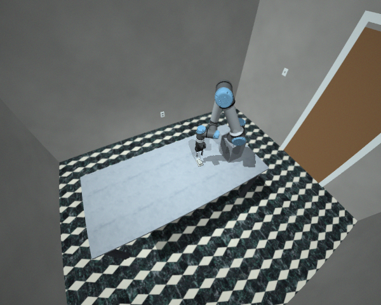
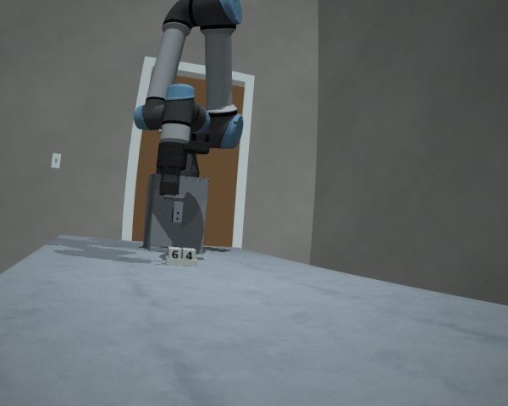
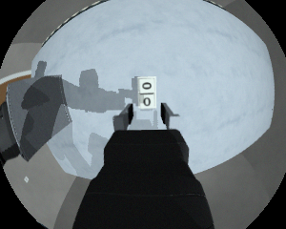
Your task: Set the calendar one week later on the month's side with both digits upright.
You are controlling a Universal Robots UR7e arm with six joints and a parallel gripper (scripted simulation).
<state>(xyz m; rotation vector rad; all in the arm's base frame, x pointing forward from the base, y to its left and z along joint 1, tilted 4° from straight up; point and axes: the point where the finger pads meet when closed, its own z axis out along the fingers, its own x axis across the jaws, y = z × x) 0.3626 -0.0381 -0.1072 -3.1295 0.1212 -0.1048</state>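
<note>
The gripper (image 2: 175,215) hangs above the desk calendar with its jaws spread wide and nothing between them, a stance that suggests it is either clear of a cube just set down or lining up for the next grasp. In the wrist view its two dark fingers frame the near end of the calendar from above, apart from it.

The two cubes sit side by side in the tray (image 2: 182,262), near the far edge of the table (image 2: 254,331) and just in front of the robot's pedestal (image 2: 199,218). Seen from the exterior camera, the left cube (image 2: 173,253) shows a 6 and the right cube (image 2: 188,254) a 4, both upright; from overhead each top face carries a 0. Whether this is the side bearing the month's name cannot be made out, so the date on show cannot be judged against the goal.

The cubes are small, pale, crisp-edged blocks with black numerals; the tray is a low, cream-coloured trough lying flat. The table top is a broad, matt, blue-grey slab with faint mottling. The arm (image 2: 168,65) is built of smooth grey tubes with blue joint caps, ending in a black, boxy wrist. Behind it stand grey walls and a brown door (image 2: 219,174) in a white frame.
</note>
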